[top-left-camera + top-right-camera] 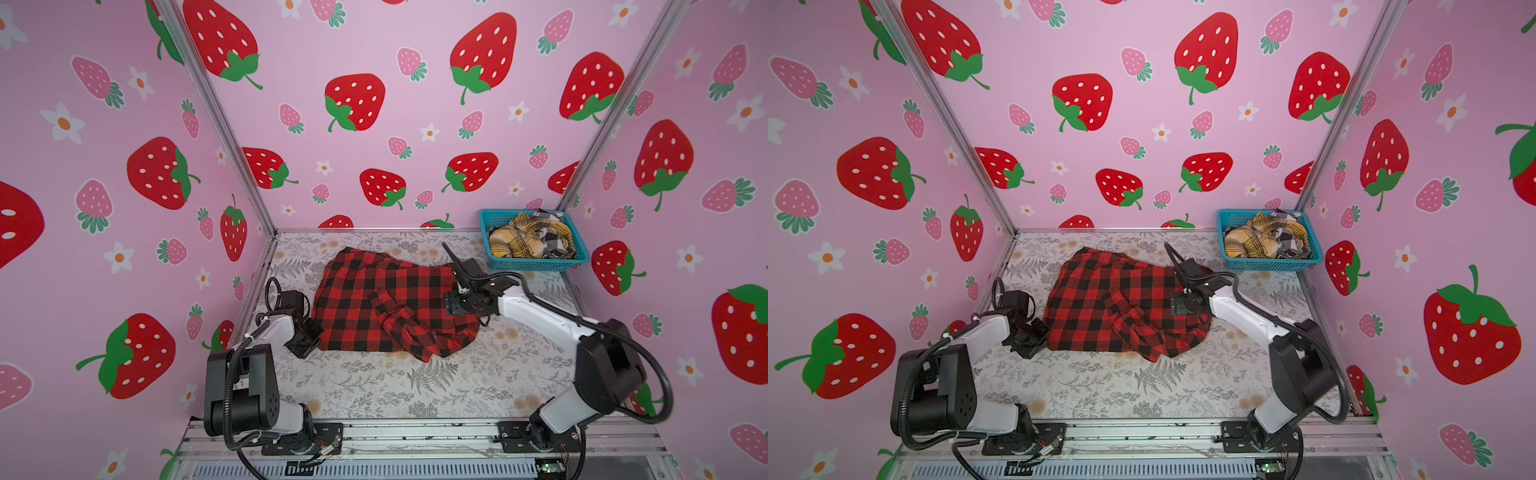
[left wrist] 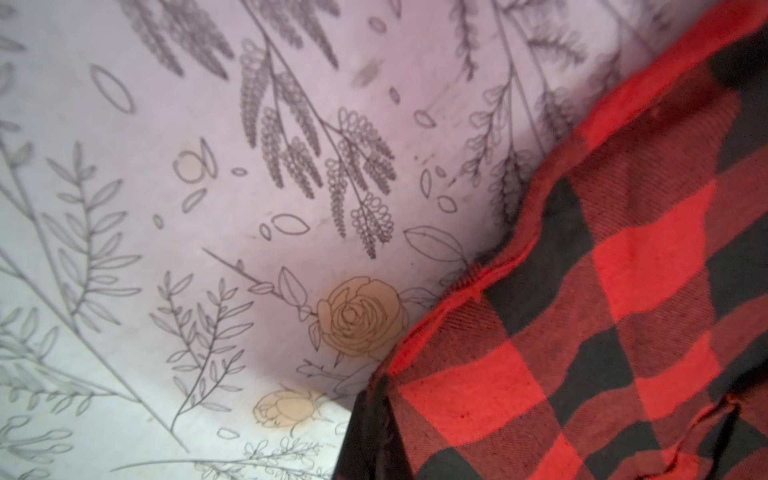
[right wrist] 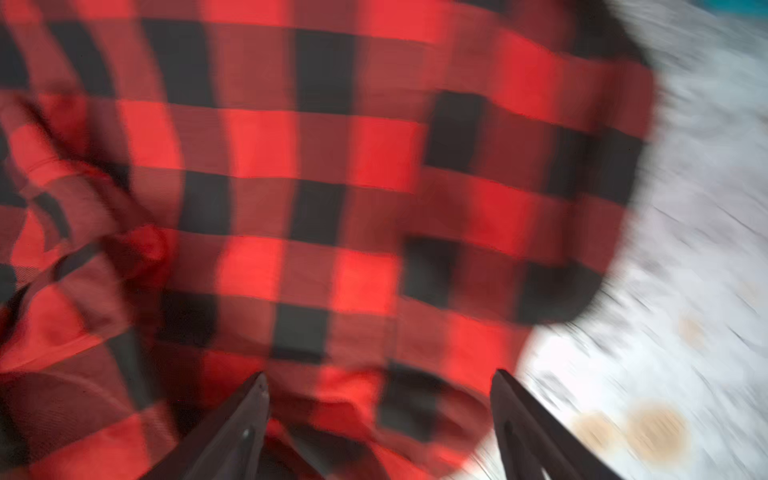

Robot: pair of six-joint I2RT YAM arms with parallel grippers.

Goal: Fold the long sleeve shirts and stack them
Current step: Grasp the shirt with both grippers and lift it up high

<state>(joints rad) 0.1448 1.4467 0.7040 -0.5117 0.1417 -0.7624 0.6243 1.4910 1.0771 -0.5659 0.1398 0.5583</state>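
A red-and-black checked long sleeve shirt (image 1: 374, 299) (image 1: 1100, 299) lies crumpled in the middle of the table, with one sleeve folded across its front. My left gripper (image 1: 306, 337) (image 1: 1030, 338) is at the shirt's near left corner, shut on the hem. In the left wrist view the shirt (image 2: 623, 291) rises toward the camera and hides the fingers. My right gripper (image 1: 455, 305) (image 1: 1183, 305) hovers over the shirt's right edge. The blurred right wrist view shows that gripper (image 3: 380, 374) open, with the shirt (image 3: 291, 166) below and nothing pinched.
A blue basket (image 1: 540, 264) (image 1: 1268, 264) stands at the back right corner and holds yellow plaid and black-and-white checked garments. Strawberry-print walls close off three sides. The floral tabletop (image 1: 415, 386) stretches in front of the shirt, and a metal rail carrying both arm bases runs along its near edge.
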